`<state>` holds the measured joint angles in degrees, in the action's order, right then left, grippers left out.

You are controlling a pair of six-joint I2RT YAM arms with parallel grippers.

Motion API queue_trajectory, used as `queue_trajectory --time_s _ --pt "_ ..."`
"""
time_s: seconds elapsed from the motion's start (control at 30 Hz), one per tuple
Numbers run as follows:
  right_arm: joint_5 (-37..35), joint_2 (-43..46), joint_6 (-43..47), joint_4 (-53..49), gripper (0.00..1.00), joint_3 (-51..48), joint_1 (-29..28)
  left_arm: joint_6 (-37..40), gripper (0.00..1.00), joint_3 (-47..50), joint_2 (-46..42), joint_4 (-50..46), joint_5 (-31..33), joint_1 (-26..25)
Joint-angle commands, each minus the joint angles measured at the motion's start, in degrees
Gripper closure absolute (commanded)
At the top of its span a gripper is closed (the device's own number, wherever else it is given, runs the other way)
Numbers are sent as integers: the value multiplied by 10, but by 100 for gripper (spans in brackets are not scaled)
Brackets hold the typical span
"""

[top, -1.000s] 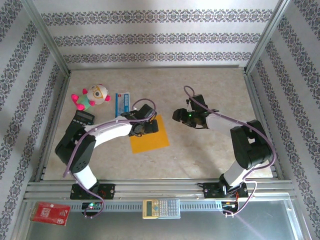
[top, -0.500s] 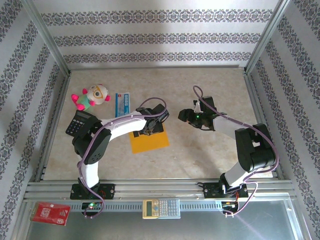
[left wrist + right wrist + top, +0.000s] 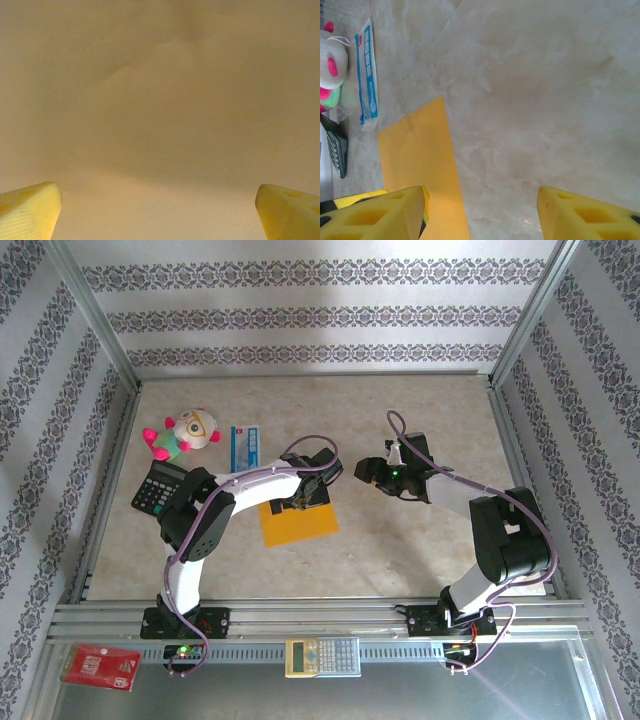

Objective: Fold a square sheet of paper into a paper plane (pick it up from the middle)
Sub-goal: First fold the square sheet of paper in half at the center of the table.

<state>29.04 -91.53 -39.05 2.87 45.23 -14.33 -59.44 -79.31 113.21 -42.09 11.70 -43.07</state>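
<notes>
Folding has not begun: the square sheet of paper (image 3: pixel 300 525) lies flat and uncreased near the middle of the marbled beige table (image 3: pixel 420 540). The left gripper (image 3: pixel 306 494), jaws wide open, hovers low over its middle, and the right gripper (image 3: pixel 368 472), jaws apart and empty, hangs just right of it. Patterned wallpaper walls (image 3: pixel 300 315) enclose the cell
</notes>
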Motion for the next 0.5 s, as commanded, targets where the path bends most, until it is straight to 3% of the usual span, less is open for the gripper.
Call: queue_trajectory --time_s 0.0,0.47 --pt "9 -2 -4 10 38 -5 7 -9 0 9 -1 -18 10 -2" --pt "15 -17 -4 8 38 -1 10 2 0 52 12 22 -17 4"
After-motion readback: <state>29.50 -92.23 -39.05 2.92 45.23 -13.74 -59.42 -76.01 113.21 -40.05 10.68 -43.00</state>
